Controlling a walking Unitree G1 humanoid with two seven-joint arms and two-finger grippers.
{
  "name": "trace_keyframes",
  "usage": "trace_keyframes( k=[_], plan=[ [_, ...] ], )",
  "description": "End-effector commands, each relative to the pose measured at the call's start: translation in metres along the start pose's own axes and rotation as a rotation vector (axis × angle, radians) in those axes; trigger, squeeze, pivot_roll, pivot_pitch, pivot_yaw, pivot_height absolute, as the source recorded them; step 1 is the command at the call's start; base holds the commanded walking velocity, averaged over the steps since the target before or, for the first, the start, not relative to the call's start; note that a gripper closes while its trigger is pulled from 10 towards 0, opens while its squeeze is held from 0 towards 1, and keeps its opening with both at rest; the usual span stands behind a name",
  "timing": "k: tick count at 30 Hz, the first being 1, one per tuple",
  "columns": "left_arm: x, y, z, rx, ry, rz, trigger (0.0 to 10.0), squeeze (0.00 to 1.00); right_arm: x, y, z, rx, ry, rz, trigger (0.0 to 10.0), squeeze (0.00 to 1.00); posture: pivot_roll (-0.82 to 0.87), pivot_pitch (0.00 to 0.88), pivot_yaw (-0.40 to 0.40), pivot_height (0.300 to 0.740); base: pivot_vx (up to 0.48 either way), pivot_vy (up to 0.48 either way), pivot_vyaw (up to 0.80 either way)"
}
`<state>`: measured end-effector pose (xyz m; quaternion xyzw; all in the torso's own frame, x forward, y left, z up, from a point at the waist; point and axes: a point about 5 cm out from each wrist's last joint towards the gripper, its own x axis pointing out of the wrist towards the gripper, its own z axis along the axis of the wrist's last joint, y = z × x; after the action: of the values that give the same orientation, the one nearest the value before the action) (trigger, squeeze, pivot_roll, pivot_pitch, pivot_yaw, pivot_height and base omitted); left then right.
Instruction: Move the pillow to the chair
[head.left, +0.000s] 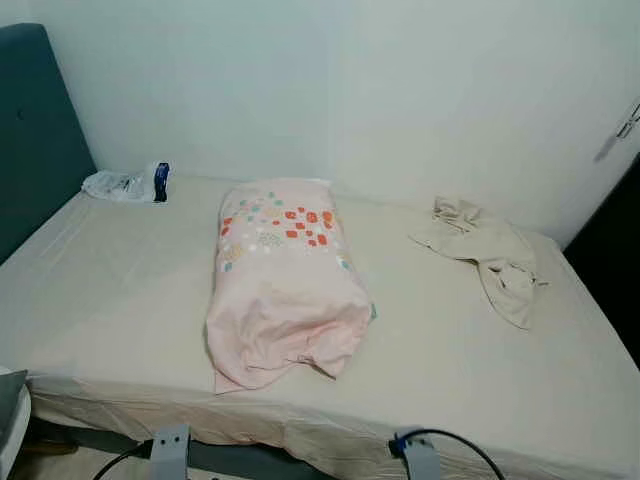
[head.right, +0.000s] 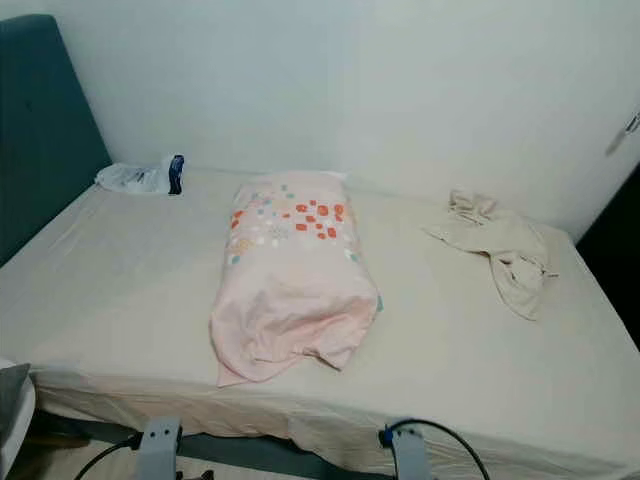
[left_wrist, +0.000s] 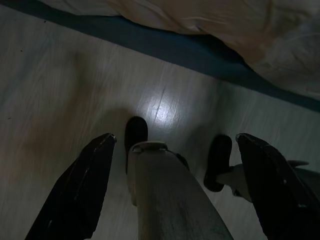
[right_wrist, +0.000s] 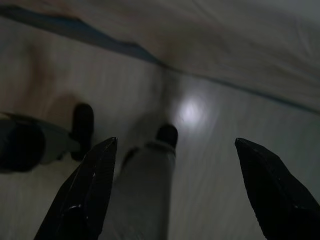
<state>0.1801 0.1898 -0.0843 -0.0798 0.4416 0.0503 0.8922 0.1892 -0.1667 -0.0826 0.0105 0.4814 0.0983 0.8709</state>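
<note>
A pink pillow (head.left: 283, 280) with a patch of orange, teal and white squares lies in the middle of the bed (head.left: 120, 290), its open end toward me near the front edge. My left gripper (left_wrist: 175, 185) hangs open over the wooden floor beside the bed, nothing between its fingers. My right gripper (right_wrist: 175, 190) also hangs open above the floor, with my own legs and feet below it. Both arms are down at my sides; their wrist mounts (head.left: 168, 450) poke up at the lower edge of the head views.
A crumpled beige cloth (head.left: 490, 255) lies on the bed's right side. A white plastic bag with a dark item (head.left: 130, 183) sits at the far left corner by the teal headboard (head.left: 35, 140). White walls close off the back. A grey object (head.left: 10, 410) stands at lower left.
</note>
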Motion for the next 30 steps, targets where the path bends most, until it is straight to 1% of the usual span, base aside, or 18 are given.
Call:
trace_keyframes(
  k=[1,2,3,6,8,10,13,14,15,17,18,20,28,30],
  plan=[
    [0.001,-0.002,0.003,-0.012,-0.013,-0.009,10.0,0.00,0.000,0.001,0.004,-0.002,-0.021,0.006,10.0,0.00,0.08,0.000,-0.072,0.740,0.240,0.000,0.77],
    [0.001,-0.003,0.008,-0.018,-0.031,-0.018,10.0,0.00,0.001,0.001,0.014,0.006,-0.058,0.006,10.0,0.00,0.08,0.000,-0.073,0.740,0.255,0.000,0.77],
    [0.002,-0.003,0.009,-0.018,-0.034,-0.020,10.0,0.00,0.002,0.001,0.017,0.005,-0.064,0.000,10.0,0.00,0.08,0.000,-0.073,0.740,0.259,0.000,0.58],
    [0.002,-0.003,0.010,-0.016,-0.038,-0.024,10.0,0.00,0.002,0.000,0.021,0.010,-0.074,-0.014,10.0,0.00,0.07,0.000,-0.073,0.740,0.259,0.000,0.19],
    [0.003,-0.006,0.013,-0.015,-0.048,-0.036,10.0,0.00,0.002,-0.002,0.024,-0.009,-0.078,-0.038,10.0,0.00,0.07,0.000,-0.073,0.740,0.292,0.000,0.00],
    [0.003,-0.009,0.015,-0.015,-0.052,-0.044,10.0,0.00,0.002,-0.003,0.025,-0.009,-0.082,-0.042,10.0,0.00,0.07,0.000,-0.073,0.740,0.319,0.000,0.00],
    [0.004,-0.013,0.018,-0.016,-0.063,-0.058,10.0,0.00,0.001,-0.004,0.029,0.012,-0.099,-0.048,10.0,0.00,0.07,0.000,-0.073,0.740,0.370,0.000,0.00],
    [0.004,-0.015,0.019,-0.017,-0.069,-0.067,10.0,0.00,0.001,-0.005,0.033,0.041,-0.120,-0.053,10.0,0.00,0.06,0.000,-0.072,0.740,0.386,0.000,0.00],
    [0.004,-0.015,0.019,-0.017,-0.069,-0.067,10.0,0.00,0.001,-0.005,0.033,0.041,-0.120,-0.053,10.0,0.00,0.06,0.000,-0.072,0.740,0.386,0.000,0.00],
    [0.005,-0.017,0.020,-0.016,-0.073,-0.076,10.0,0.00,0.001,-0.007,0.039,0.080,-0.149,-0.054,10.0,0.00,0.06,0.000,-0.071,0.740,0.394,0.000,0.00],
    [0.005,-0.017,0.020,-0.016,-0.073,-0.076,10.0,0.00,0.001,-0.007,0.039,0.080,-0.149,-0.054,10.0,0.00,0.06,0.000,-0.071,0.740,0.394,0.000,0.00],
    [0.005,-0.019,0.023,-0.013,-0.078,-0.088,10.0,0.00,0.001,-0.008,0.049,0.106,-0.186,-0.058,10.0,0.00,0.05,0.000,-0.064,0.740,0.392,0.000,0.00],
    [0.005,-0.021,0.024,-0.006,-0.081,-0.100,10.0,0.00,0.001,-0.006,0.058,0.106,-0.212,-0.050,10.0,0.00,0.05,0.000,-0.061,0.740,0.385,0.000,0.00],
    [0.005,-0.020,0.022,-0.023,-0.074,-0.091,10.0,0.00,0.001,-0.004,0.061,0.092,-0.218,-0.039,10.0,0.00,0.05,0.000,-0.058,0.740,0.000,0.000,0.00]
  ],
)
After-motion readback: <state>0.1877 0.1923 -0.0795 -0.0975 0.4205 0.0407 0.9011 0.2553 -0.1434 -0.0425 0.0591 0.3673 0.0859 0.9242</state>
